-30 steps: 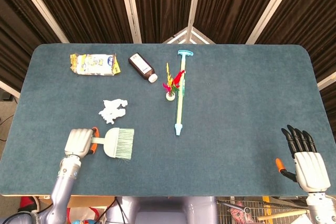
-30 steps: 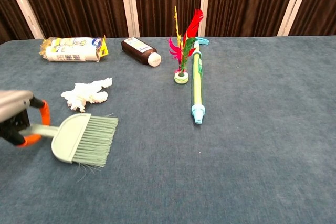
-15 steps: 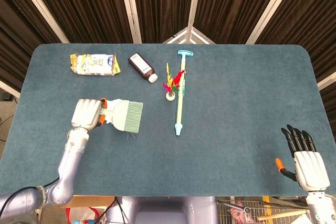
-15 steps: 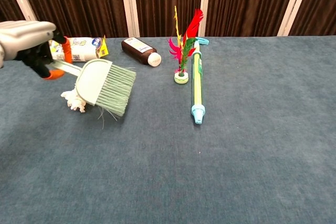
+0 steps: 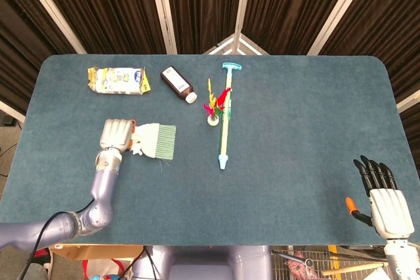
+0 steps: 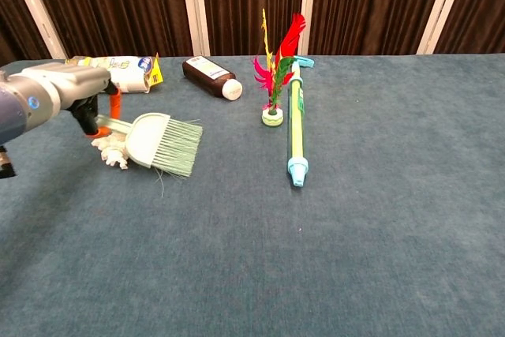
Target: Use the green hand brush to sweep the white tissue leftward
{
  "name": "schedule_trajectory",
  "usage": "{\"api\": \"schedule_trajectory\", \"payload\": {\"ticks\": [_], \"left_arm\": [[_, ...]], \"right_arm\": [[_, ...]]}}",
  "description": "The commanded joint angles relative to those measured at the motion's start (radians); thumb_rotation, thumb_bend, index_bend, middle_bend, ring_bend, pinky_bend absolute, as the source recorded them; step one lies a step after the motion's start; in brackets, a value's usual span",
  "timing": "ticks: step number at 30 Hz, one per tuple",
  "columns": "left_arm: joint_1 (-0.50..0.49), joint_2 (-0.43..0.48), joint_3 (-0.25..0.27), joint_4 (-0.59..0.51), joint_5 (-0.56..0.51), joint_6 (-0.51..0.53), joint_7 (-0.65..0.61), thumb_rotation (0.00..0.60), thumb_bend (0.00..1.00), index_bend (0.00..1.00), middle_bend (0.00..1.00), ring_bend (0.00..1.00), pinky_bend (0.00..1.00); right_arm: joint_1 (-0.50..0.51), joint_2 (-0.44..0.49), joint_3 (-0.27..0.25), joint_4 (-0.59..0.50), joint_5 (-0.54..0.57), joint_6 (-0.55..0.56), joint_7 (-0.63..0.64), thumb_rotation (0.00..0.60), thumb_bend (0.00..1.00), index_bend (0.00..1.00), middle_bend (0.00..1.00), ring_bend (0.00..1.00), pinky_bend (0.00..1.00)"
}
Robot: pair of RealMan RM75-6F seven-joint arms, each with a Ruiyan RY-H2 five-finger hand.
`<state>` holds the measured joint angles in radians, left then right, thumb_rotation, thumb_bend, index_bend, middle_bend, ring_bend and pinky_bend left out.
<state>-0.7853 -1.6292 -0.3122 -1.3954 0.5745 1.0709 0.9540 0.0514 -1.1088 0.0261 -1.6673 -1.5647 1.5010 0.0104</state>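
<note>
My left hand (image 5: 117, 135) (image 6: 65, 86) grips the handle of the green hand brush (image 5: 155, 141) (image 6: 164, 144), its bristles pointing right. The brush hangs just over the white tissue (image 6: 111, 150), which mostly hides under it; in the head view only a scrap of the tissue (image 5: 136, 151) shows below the brush. My right hand (image 5: 382, 195) hovers above the table's near right corner, fingers spread, holding nothing. It does not show in the chest view.
At the back left lie a snack packet (image 5: 117, 80) (image 6: 110, 73) and a brown bottle (image 5: 178, 84) (image 6: 211, 76). A feathered shuttlecock (image 5: 213, 107) (image 6: 275, 76) stands beside a long green-and-blue stick (image 5: 226, 117) (image 6: 296, 120) mid-table.
My left hand lifted the brush from the near left, carried it back and right over the tissue, then lowered it slightly toward the tissue. The right hand has not moved.
</note>
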Motion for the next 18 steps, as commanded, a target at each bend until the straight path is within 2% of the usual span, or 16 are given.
{"api": "schedule_trajectory", "payload": {"ticks": [1,7,11,14,18], "left_arm": [[0.048,0.08,0.031,-0.02,0.008,0.028,-0.03,0.6,0.73,0.79,1.0,1.0,1.0],[0.122,0.266,0.058,-0.039,0.013,0.051,-0.071,0.6,0.73,0.79,1.0,1.0,1.0],[0.151,0.355,0.05,-0.025,-0.005,0.04,-0.116,0.6,0.73,0.79,1.0,1.0,1.0],[0.164,0.386,0.016,-0.032,0.009,0.032,-0.205,0.6,0.73,0.79,1.0,1.0,1.0],[0.161,0.375,-0.017,-0.08,0.096,0.029,-0.338,0.6,0.73,0.79,1.0,1.0,1.0]], "right_arm": [[-0.002,0.001,-0.002,-0.002,-0.005,0.004,-0.002,0.6,0.38,0.0,0.0,0.0,0.0],[-0.001,-0.003,-0.005,-0.004,-0.019,0.009,-0.015,0.6,0.38,0.0,0.0,0.0,0.0],[-0.001,-0.005,-0.005,-0.006,-0.019,0.009,-0.02,0.6,0.38,0.0,0.0,0.0,0.0],[0.0,-0.006,-0.004,-0.005,-0.017,0.007,-0.021,0.6,0.38,0.0,0.0,0.0,0.0],[0.001,-0.007,-0.003,-0.004,-0.016,0.006,-0.022,0.6,0.38,0.0,0.0,0.0,0.0]]}}
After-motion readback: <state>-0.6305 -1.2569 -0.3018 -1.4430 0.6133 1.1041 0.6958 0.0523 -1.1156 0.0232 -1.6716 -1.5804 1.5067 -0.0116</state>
